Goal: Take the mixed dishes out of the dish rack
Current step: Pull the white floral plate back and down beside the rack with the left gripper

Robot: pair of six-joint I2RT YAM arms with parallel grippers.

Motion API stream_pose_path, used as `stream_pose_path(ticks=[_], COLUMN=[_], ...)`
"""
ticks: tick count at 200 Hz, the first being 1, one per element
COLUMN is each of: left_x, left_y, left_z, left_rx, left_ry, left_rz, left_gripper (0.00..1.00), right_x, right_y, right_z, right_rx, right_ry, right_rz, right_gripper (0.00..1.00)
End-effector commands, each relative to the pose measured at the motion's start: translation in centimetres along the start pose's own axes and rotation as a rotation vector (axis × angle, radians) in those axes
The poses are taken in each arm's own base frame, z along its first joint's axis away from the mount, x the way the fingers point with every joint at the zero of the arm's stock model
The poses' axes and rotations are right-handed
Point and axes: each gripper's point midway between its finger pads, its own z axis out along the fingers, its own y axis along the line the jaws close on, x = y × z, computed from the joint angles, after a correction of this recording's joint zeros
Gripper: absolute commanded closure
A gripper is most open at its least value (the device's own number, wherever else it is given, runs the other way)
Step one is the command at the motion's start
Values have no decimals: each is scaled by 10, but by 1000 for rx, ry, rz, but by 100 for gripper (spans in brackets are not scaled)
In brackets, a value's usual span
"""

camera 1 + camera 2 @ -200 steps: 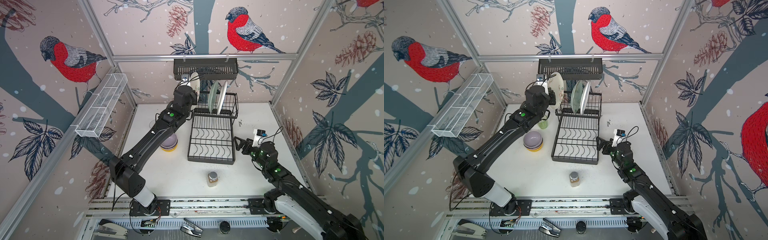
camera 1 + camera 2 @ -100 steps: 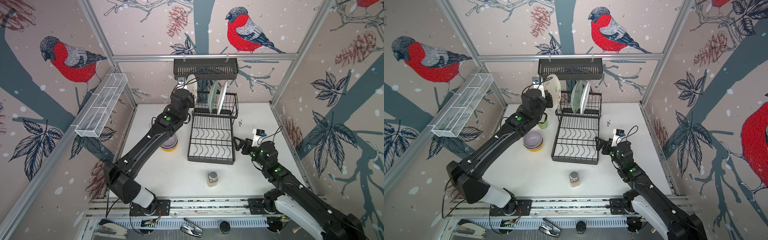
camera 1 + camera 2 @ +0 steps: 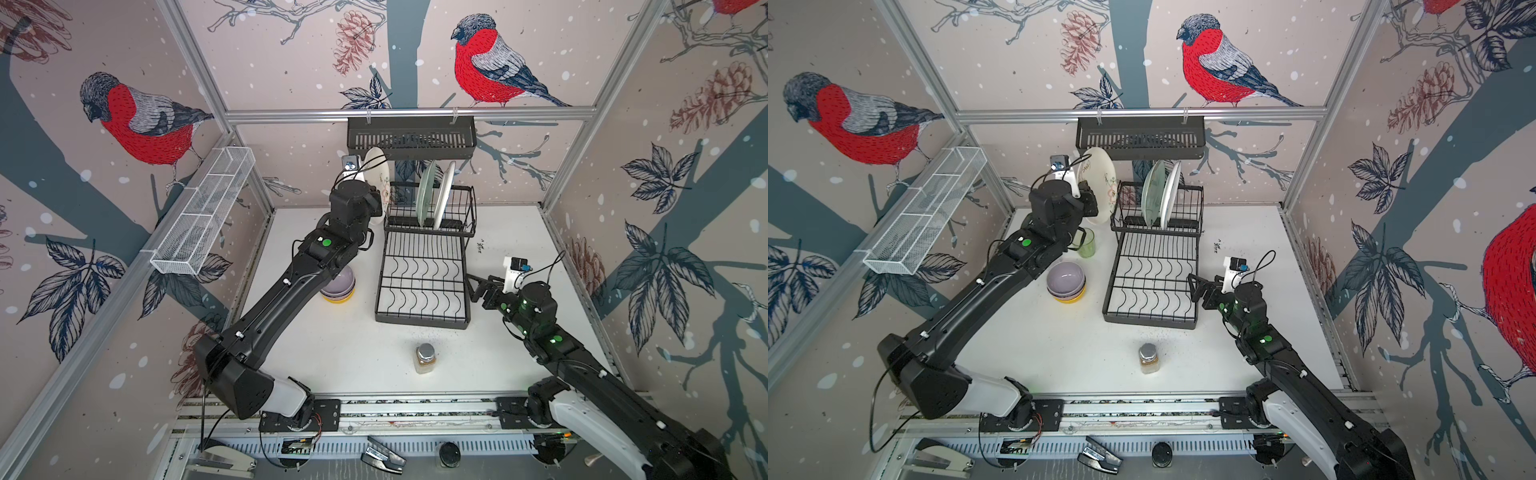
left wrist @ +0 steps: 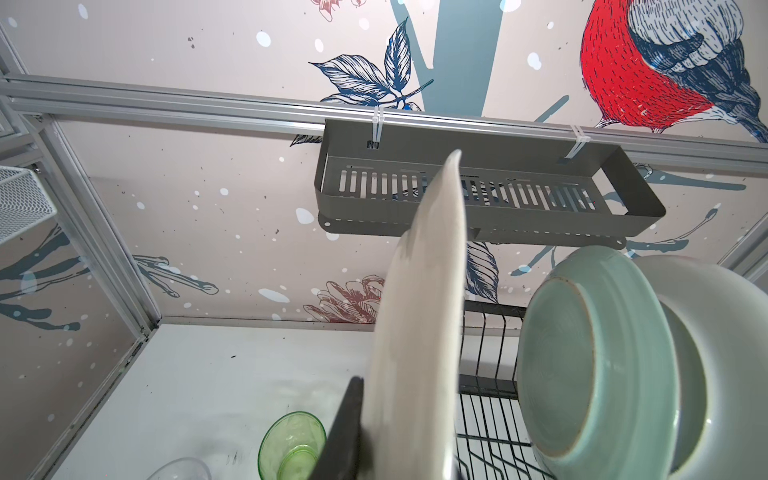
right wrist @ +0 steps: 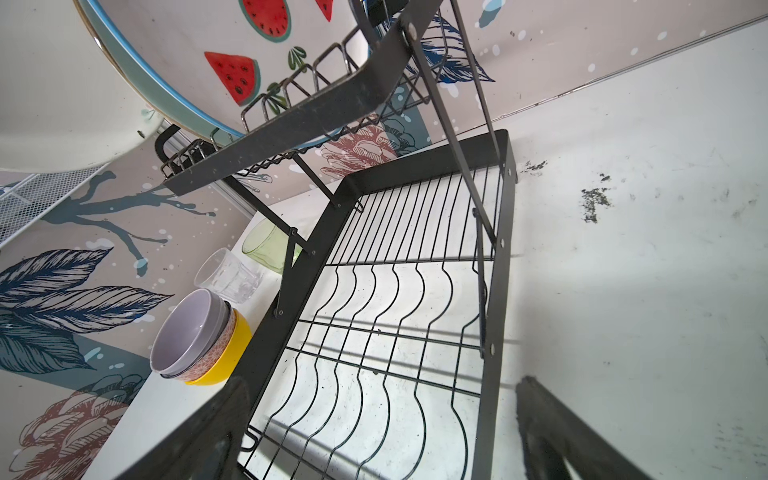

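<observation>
- The left jaws pinch the white plate (image 3: 1098,183) by its lower rim. It stands on edge in the air, just left of the raised tier of the dish rack (image 3: 1148,320) and clear of the slots.
- The pale green plate (image 3: 424,195) and the watermelon plate (image 3: 444,199) stand in that raised tier; the flat lower tier is bare.
- The step in hand, I judge, is to carry the plate to the table (image 3: 1059,353) and lay it flat. Tip it gradually and bring the rim low before release, since a rim pinch may let it swing.
- Edges: the black slotted basket (image 3: 411,139) hangs close above the plate's top, so move down and leftward, not up.
- Room: the green tumbler (image 3: 1087,245) and the 3-bowl stack (image 3: 1066,282) sit under the arm. The bare table nearer the front, left of the jar (image 3: 1148,357), looks freest.
- The right jaws are spread wide and empty beside the rack's right edge.
</observation>
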Motion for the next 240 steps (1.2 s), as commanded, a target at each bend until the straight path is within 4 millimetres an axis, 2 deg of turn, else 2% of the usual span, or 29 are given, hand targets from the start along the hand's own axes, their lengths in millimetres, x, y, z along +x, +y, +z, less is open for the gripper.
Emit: stream_pose_path(ticks=[1, 47, 107, 136, 203, 240], left_x=[-39, -34, -30, -26, -5, 10], left_y=[-3, 2, 15, 20, 32, 32], left_z=[-11, -18, -36, -45, -61, -67], left_rx=[43, 43, 36, 36, 44, 87], left_ry=[-135, -120, -126, -124, -88, -62], left_rz=[-116, -139, -175, -192, -234, -249], left_gripper=[100, 100, 100, 100, 100, 100], right_x=[-3, -3, -4, -5, -11, -11], right_y=[8, 13, 14, 21, 37, 42], right_z=[-1, -2, -4, -5, -7, -5], right_rx=[-36, -64, -71, -101, -169, -188], right_ry=[-9, -4, -3, 1, 11, 34], right_rz=[-6, -4, 10, 17, 49, 63], right_gripper=[1, 0, 1, 1, 0, 0])
